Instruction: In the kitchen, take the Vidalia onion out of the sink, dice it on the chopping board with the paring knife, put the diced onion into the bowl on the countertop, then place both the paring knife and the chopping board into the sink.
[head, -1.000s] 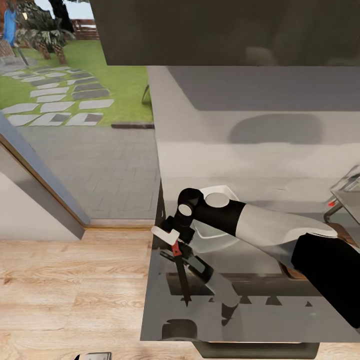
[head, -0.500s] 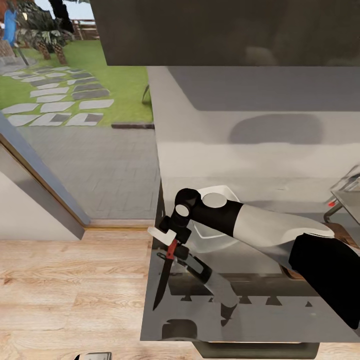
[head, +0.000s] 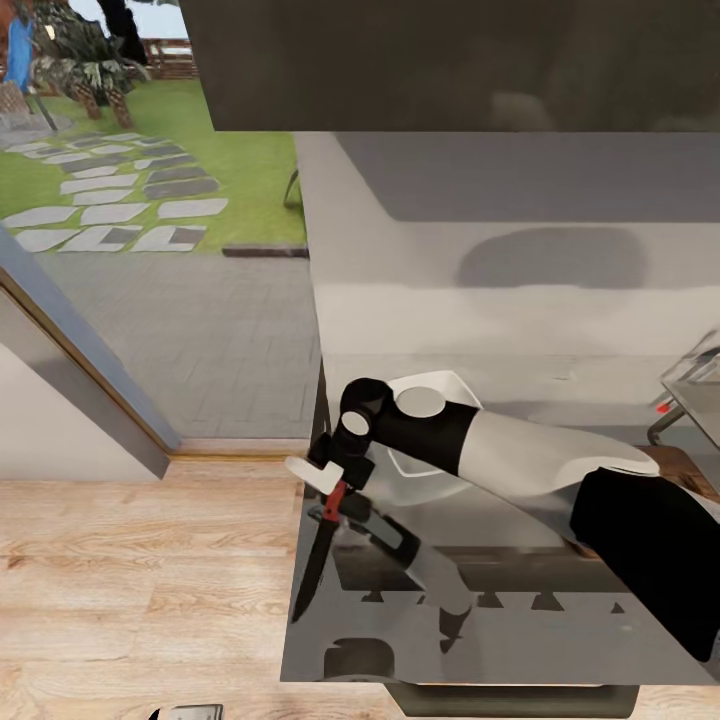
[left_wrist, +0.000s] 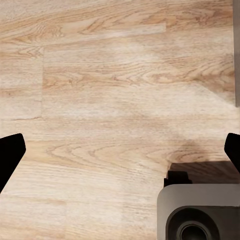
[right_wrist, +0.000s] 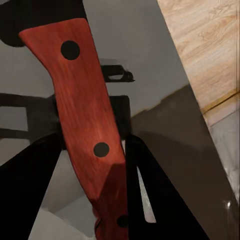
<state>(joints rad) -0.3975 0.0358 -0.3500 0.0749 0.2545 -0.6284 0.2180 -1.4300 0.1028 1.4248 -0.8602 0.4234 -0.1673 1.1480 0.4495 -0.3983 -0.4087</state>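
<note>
My right gripper (head: 336, 486) reaches across the glossy grey countertop (head: 520, 330) to its left end and is shut on the paring knife (head: 318, 545). The red handle (right_wrist: 85, 120) sits between the dark fingers, and the dark blade slants down and left over the counter's edge. The white bowl (head: 412, 482) lies just behind the gripper, mostly covered by my forearm. A brown sliver of the chopping board (head: 680, 465) shows at the right, beyond my arm. A corner of the steel sink (head: 703, 395) is at the far right edge. The Vidalia onion is out of view. My left gripper (left_wrist: 120, 152) hangs open over the wooden floor.
The counter's left edge drops to wooden floor (head: 140, 580), with a glass door and patio beyond. A dark wall cabinet (head: 450, 60) hangs above the counter. The tap's red knob (head: 662, 407) is beside the sink. My base (left_wrist: 200, 215) sits under the left gripper.
My right gripper has drifted slightly left toward the counter's edge. The knife has swung from pointing straight down to slanting down-left.
</note>
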